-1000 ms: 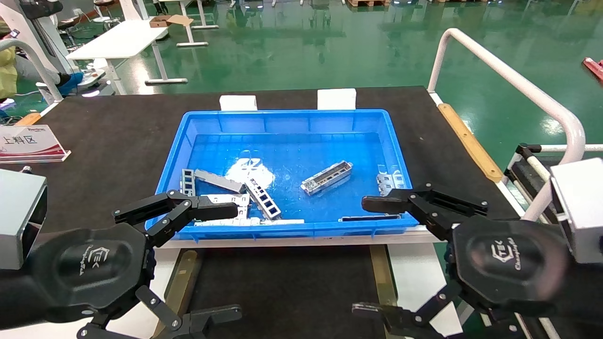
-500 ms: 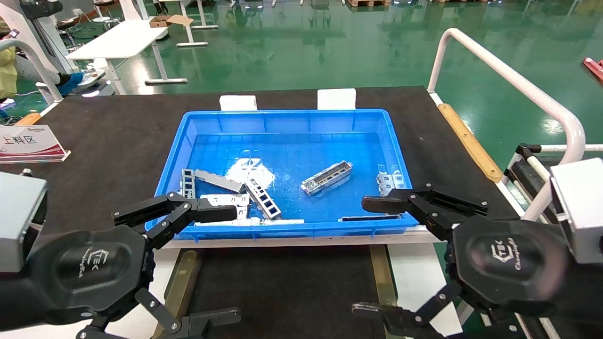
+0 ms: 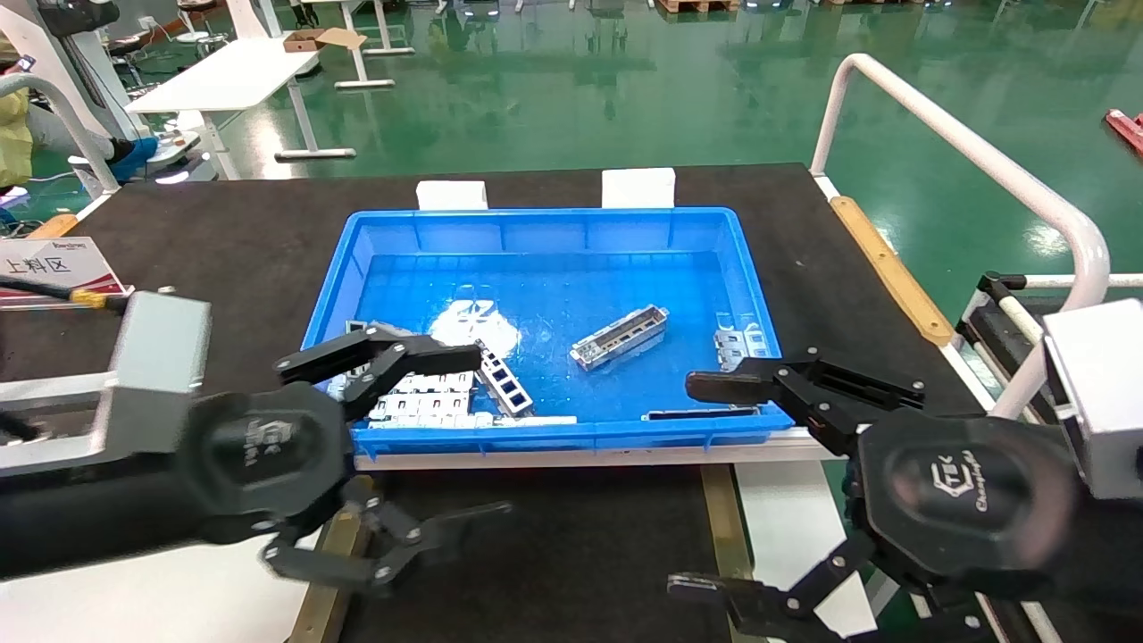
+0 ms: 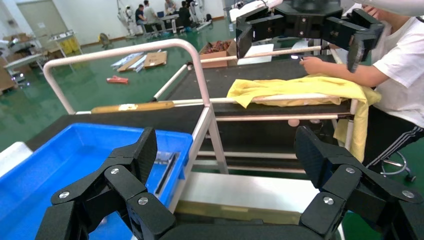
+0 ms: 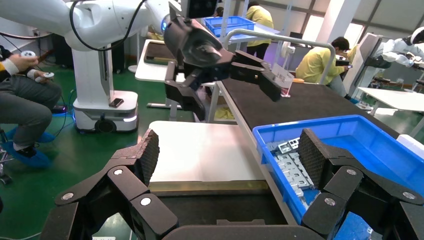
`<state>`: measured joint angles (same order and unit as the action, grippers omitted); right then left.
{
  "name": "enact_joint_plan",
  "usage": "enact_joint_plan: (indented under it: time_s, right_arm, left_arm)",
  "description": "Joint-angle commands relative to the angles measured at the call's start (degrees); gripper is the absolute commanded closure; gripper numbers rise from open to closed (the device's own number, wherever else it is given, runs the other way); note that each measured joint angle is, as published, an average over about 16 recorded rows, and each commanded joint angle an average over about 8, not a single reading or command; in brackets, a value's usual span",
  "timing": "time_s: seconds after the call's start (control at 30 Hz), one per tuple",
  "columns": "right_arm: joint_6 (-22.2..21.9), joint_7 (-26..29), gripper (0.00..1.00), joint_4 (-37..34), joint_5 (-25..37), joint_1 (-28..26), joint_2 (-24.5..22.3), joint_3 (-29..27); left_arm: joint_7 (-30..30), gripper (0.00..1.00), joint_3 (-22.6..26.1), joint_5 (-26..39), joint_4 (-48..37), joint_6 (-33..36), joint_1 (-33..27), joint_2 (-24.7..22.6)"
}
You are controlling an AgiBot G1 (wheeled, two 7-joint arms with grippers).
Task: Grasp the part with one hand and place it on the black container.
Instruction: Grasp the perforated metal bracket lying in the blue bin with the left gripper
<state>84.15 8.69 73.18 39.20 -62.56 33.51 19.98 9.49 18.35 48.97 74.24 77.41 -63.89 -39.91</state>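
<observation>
The left end effector point(image 3: 446, 446) reaches over the near left corner of the blue bin point(image 3: 545, 438), fingers wide apart, holding nothing. The right end effector point(image 3: 705, 487) waits at the near right corner, also wide open and empty. The part point(image 3: 620, 337) lies inside the bin, right of centre. The black container point(image 3: 545, 554) sits on the worktop near the bin

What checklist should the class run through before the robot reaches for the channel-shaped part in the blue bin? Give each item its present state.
1. Part lies alone on the bin floor, apart from the other metal pieces: ok.
2. Left gripper open, empty, over the near left corner of the blue bin: ok.
3. Right gripper open, empty, at the bin's near right corner: ok.
4. Black container in front of the bin, visible surface bare: ok.
5. Which way up the part lies: cannot tell.
</observation>
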Motion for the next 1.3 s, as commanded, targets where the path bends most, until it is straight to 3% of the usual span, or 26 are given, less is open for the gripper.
enact_joint_plan:
  time_s: [0.03,0.6,1.3]
  right_arm:
    - [0.0,0.0,0.0,0.0,0.0,0.0,0.0,0.0]
    - [0.0,0.0,0.0,0.0,0.0,0.0,0.0,0.0]
    - [0.0,0.0,0.0,0.0,0.0,0.0,0.0,0.0]
  left_arm:
    - [-0.3,0.0,0.4,0.6,-0.1,-0.7,-0.3,-1.2]
    - [-7.8,0.0,6.0,15.0,-10.9,-14.3,-6.7,-16.3]
    - [-19.5,0.0,10.3,22.5,-42.0,-26.5,-18.2,-36.7]
